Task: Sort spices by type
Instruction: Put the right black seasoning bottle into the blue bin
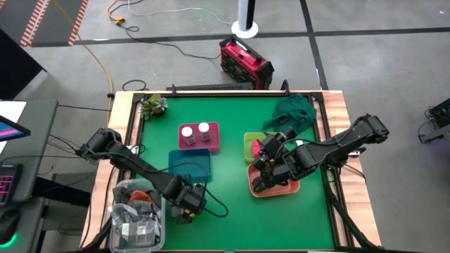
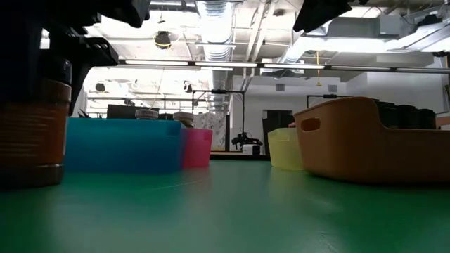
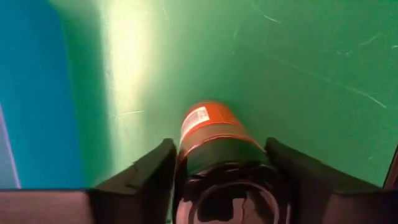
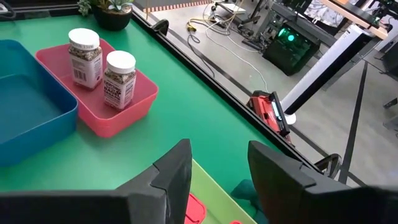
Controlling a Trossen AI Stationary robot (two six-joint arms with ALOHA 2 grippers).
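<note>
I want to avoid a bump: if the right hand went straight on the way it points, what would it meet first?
Probably the green tray just ahead of the right hand, whose fingers are open and empty. Beyond that lies bare green table; the pink tray with two white-capped jars sits off to one side. Depth is hard to judge.

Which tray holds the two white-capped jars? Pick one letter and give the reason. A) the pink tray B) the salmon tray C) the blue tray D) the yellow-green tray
A: in the right wrist view both white-capped jars stand upright side by side in the pink tray, next to the blue tray, which shows nothing inside.
</note>
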